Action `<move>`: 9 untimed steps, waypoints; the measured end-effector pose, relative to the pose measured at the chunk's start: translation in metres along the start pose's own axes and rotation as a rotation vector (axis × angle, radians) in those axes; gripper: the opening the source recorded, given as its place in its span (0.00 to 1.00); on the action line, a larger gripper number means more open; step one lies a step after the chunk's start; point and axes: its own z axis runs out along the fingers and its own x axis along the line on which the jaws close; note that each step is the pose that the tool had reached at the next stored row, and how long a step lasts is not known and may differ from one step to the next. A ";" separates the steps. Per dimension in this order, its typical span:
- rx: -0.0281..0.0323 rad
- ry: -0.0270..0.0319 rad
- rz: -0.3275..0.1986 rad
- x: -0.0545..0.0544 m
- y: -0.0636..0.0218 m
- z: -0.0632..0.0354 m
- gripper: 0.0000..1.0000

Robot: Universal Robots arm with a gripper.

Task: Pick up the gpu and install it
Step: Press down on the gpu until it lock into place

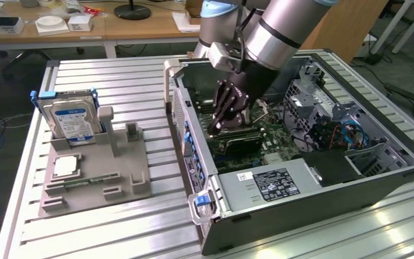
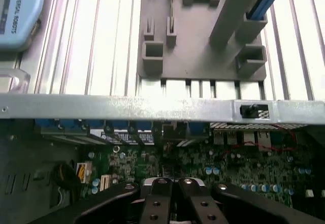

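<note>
Jaws are seen clenched tight, the gripper (image 1: 218, 127) lowered deep inside the open computer case (image 1: 379, 186), right over the graphics card (image 1: 239, 141). The card is found lying along the motherboard (image 1: 275, 137), close behind the case's near side wall; whether it is pinched cannot be told. Plenty of room is left between wall and drive cage (image 1: 322, 116). Outside, the gray holder tray (image 1: 95, 178) is seen with the hard drive (image 1: 74, 121) upright.

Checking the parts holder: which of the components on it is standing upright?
The hard drive with the blue label, standing on edge at the grey holder's back. The chip lies flat, and the memory stick rests on its long edge.
</note>
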 end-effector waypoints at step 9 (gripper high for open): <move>-0.0838 -0.0019 0.000 0.000 -0.0127 0.0029 0.10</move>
